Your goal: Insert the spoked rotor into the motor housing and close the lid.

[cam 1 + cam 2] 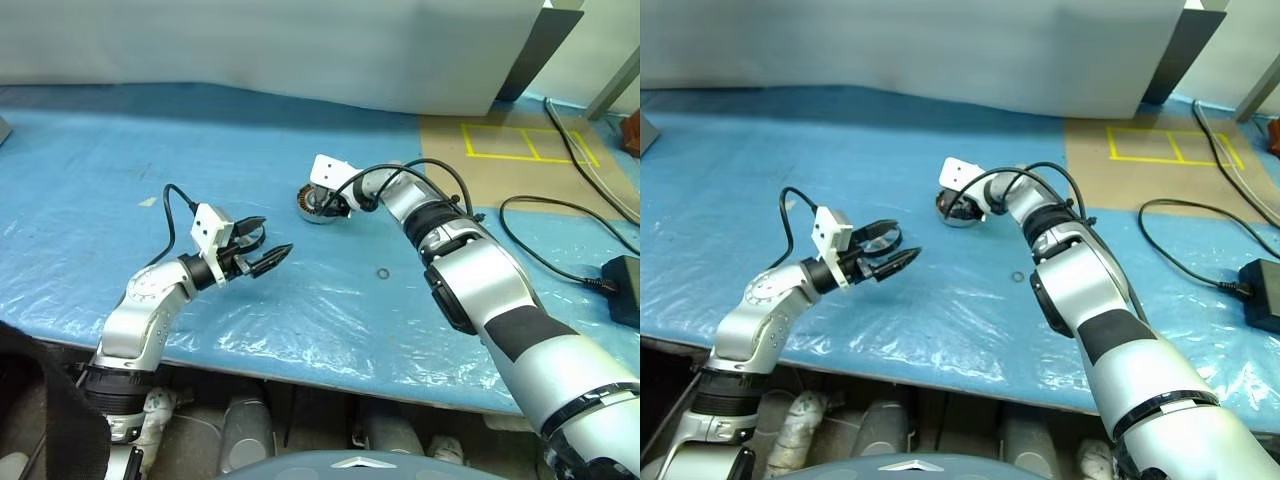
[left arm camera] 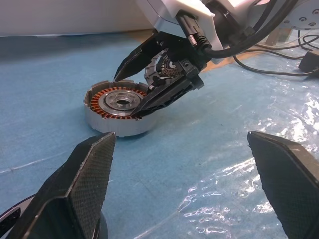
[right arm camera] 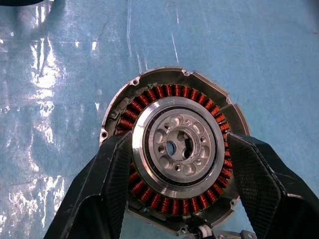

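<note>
The motor housing (image 1: 316, 205), a squat silver cup with copper windings (image 3: 169, 90) around a silvery hub, sits on the blue sheet mid-table. My right gripper (image 1: 330, 205) hovers just over it, angled down, open. In the right wrist view its two fingers (image 3: 112, 179) flank the hub with nothing between them. In the left wrist view one fingertip lies close to the housing's rim (image 2: 119, 128). My left gripper (image 1: 276, 235) is open, level, nearer the front edge. A thin dark-rimmed round thing, apparently the spoked rotor (image 1: 872, 232), lies just beneath it. The lid is out of view.
A tiny loose metal ring (image 1: 384, 272) lies on the sheet to the right of the left gripper. Black cables and a power brick (image 1: 622, 285) sit at the far right beside yellow tape squares (image 1: 530, 145). A pale panel stands along the back.
</note>
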